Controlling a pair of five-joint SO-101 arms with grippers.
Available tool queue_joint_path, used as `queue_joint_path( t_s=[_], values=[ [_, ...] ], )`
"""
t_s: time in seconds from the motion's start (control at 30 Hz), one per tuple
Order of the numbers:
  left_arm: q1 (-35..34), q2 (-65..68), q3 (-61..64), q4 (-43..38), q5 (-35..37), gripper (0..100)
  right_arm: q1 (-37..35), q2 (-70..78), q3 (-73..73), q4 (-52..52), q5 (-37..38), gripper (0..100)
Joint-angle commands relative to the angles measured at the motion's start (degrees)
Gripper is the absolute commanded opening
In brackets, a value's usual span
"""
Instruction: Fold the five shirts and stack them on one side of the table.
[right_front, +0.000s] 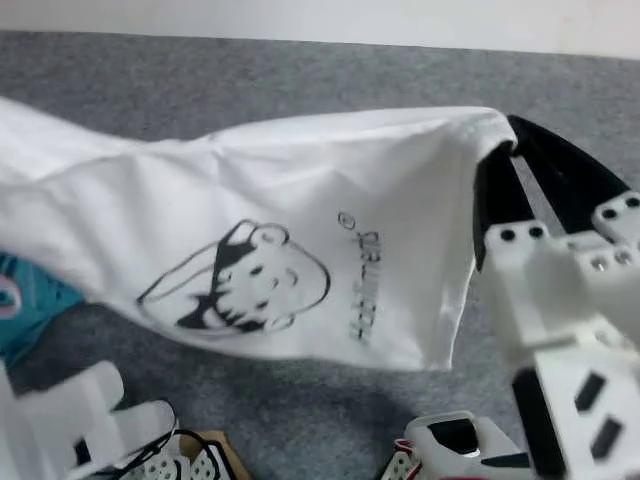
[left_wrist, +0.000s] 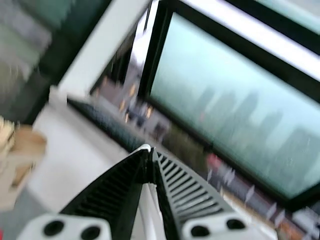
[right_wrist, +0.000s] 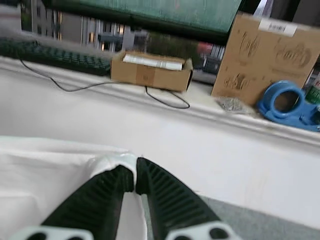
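A white shirt with a black cartoon print hangs stretched above the grey table. In the high view, black fingers pinch its right corner. My right gripper is shut on a bunched edge of the white shirt. My left gripper points up toward a window and is shut on a strip of white cloth that shows between its fingers. A teal shirt lies on the table at the left, partly under the white one.
White arm parts sit at the table's near left and an arm base at the near middle. Behind the table, a ledge holds cardboard boxes, a cable and a blue tape dispenser.
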Motion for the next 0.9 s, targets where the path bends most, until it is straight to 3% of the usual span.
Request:
queue_joint_path(
  t_s=[0.0, 0.1, 0.23, 0.33, 0.53, 0.73, 0.87],
  values=[
    [-1.98, -2.95, -0.66, -3.16, 0.44, 1, 0.31, 0.48, -1.71, 1.54, 0.62, 0.6],
    [-2.24, -3.03, -0.57, -3.16, 1.23, 1, 0.40, 0.57, -1.45, 3.21, 0.62, 0.6],
    [-2.24, -2.95, 5.49, -4.84, 11.08, 1, 1.63, 1.01, -0.75, 3.47, 0.62, 0.6],
    [-2.24, -2.95, 15.43, -8.79, 15.21, 1, 6.46, 0.57, 6.29, 3.38, 0.62, 0.6],
    [-0.48, -2.95, 37.32, -19.08, 15.38, 1, 9.80, 1.19, 22.73, -0.13, 0.62, 0.6],
    [3.38, -2.95, 58.33, -32.70, 15.21, 1, 10.15, 1.19, 38.64, -13.05, 0.62, 0.6],
    [6.11, -2.95, 71.34, -42.90, 9.93, 1, 10.24, 1.19, 50.07, -23.96, 0.62, 0.6]
  ],
)
